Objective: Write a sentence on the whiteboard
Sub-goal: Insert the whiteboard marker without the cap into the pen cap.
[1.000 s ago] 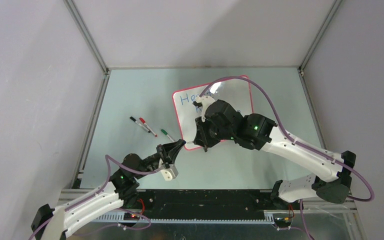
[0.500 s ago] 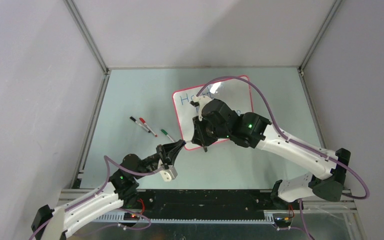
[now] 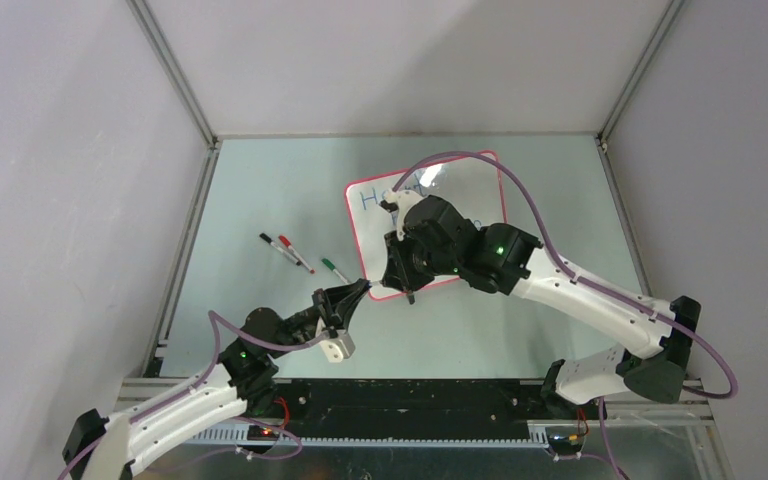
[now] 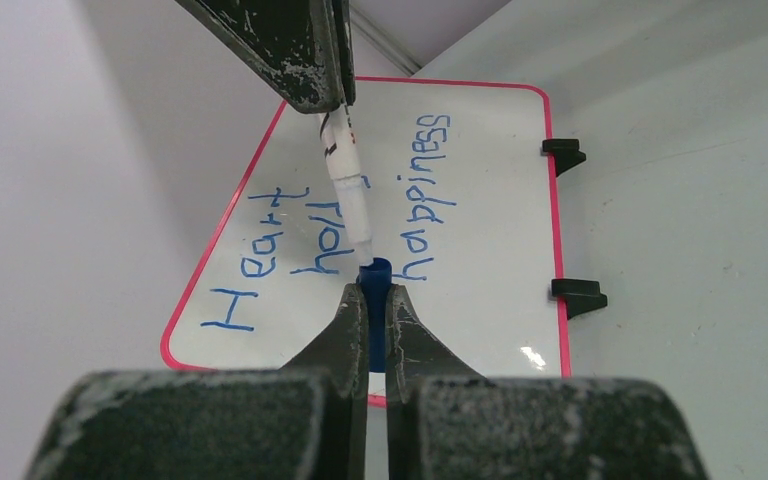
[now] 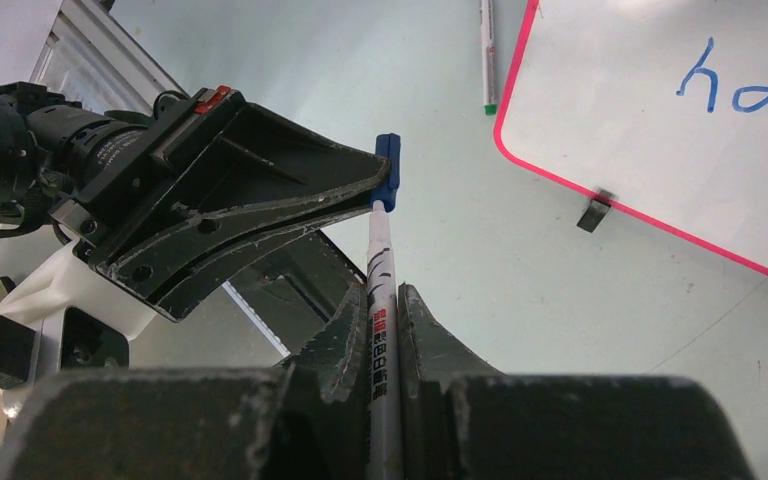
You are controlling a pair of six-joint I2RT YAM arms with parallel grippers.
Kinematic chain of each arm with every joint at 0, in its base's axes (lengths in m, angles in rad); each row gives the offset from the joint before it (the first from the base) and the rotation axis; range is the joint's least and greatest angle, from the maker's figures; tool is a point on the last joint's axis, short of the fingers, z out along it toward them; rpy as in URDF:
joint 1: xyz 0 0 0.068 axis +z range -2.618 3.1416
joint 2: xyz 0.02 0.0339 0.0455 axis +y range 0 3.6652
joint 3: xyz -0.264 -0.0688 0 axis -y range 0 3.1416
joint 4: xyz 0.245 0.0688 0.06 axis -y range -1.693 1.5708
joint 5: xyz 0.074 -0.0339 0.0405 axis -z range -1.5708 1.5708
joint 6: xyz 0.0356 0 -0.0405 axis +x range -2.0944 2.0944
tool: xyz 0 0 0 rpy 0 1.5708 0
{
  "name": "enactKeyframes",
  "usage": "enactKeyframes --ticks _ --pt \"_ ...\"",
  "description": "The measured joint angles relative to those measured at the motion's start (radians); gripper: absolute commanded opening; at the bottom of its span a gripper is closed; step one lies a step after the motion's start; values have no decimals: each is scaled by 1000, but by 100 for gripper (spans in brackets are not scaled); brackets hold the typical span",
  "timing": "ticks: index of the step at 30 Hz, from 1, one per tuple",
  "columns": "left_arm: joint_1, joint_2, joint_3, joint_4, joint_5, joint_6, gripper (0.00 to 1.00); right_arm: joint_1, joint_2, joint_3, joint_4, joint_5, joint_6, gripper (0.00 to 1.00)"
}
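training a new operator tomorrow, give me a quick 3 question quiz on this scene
1. True or false: the whiteboard is blank.
2. Multiple choice: what is the left claw shut on? A) the blue cap B) a green pen C) the board's red frame
3. Fill in: ___ loose markers lie on the table to the left of the board.

Key
1. False: the sentence is on it in blue, in three lines.
2. A. The right claw is shut on the marker that the cap meets.
3. Three: black, red and green.
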Motion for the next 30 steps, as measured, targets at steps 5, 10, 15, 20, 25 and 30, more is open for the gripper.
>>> enactKeyframes --ticks 5,10,15,20,25,30 --pt "0 1 0 0 -11 -1 0 3 5 0 6 -3 0 0" --pt "0 1 0 -3 -28 -11 0 9 14 0 11 2 0 0" --pt "0 0 0 -8 -37 -21 1 12 19 0 14 10 0 0" --pt "0 -13 0 -15 -40 -37 1 12 24 0 19 12 0 0" --pt "3 -39 -10 -15 -47 -81 1 11 35 0 29 14 0 0" --pt "10 -40 -24 -45 -58 -116 0 18 76 0 30 33 -4 0"
